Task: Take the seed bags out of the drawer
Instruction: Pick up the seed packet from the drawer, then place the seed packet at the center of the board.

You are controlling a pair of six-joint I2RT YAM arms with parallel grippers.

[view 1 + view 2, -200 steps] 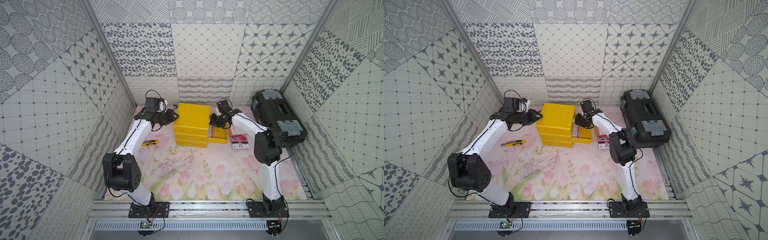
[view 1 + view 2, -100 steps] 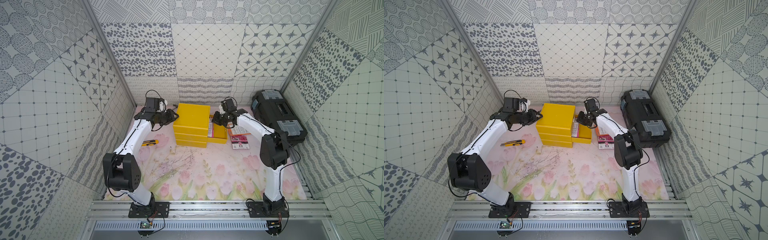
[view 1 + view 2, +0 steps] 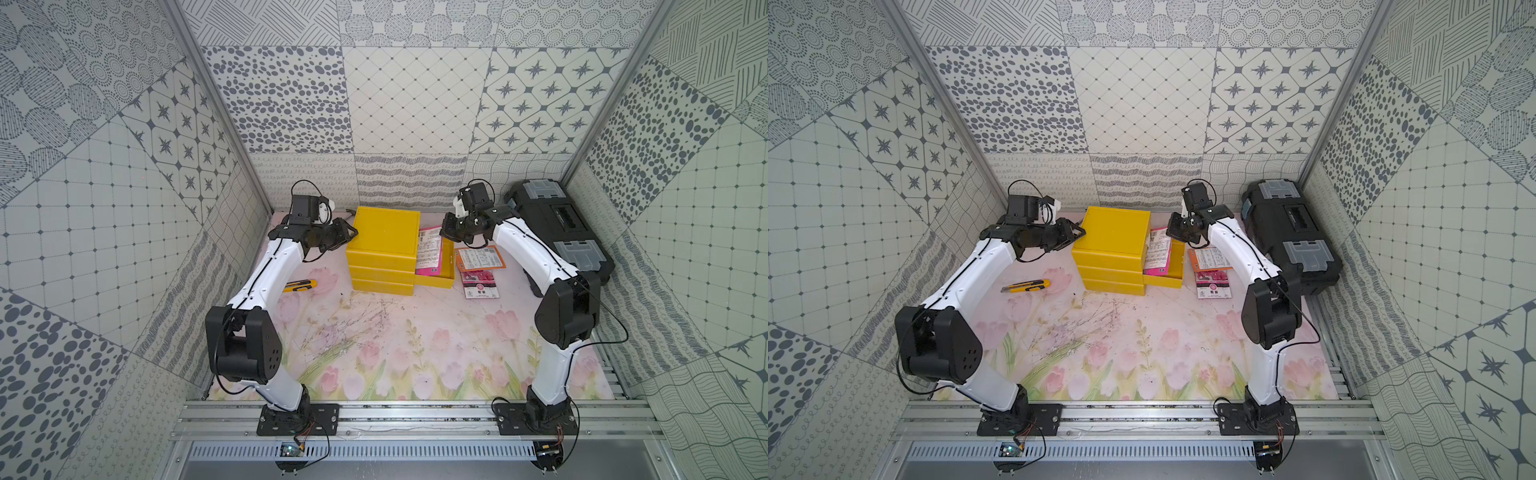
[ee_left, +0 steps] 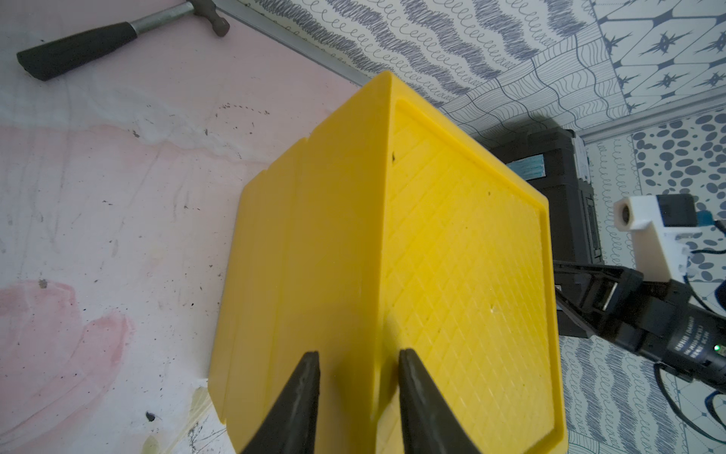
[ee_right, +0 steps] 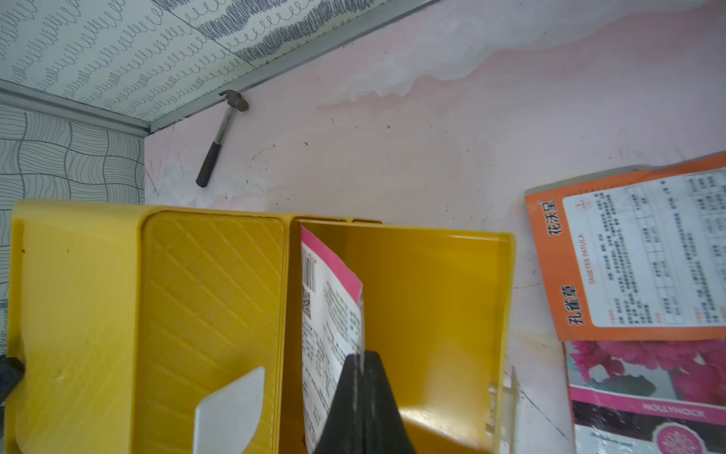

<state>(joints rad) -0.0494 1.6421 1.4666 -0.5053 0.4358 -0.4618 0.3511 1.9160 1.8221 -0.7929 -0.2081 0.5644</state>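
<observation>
The yellow cabinet (image 3: 384, 232) has its middle drawer (image 3: 446, 270) pulled out to the right. A pink seed bag (image 3: 430, 251) stands tilted in the drawer. My right gripper (image 3: 446, 237) is shut on that bag's upper edge; in the right wrist view the closed gripper (image 5: 361, 355) pinches the pink bag's edge. An orange seed bag (image 3: 480, 258) and a magenta seed bag (image 3: 481, 284) lie on the mat right of the drawer. My left gripper (image 4: 357, 357) is open at the cabinet's top left edge (image 4: 387, 275).
A black toolbox (image 3: 557, 224) with grey latches stands at the back right, close to my right arm. A yellow-black utility knife (image 3: 300, 285) lies left of the cabinet. A hammer (image 5: 220, 137) rests by the back wall behind the cabinet.
My right gripper has shut on the pink bag's edge, and its arm has swung slightly to the right. The left arm has not moved.
</observation>
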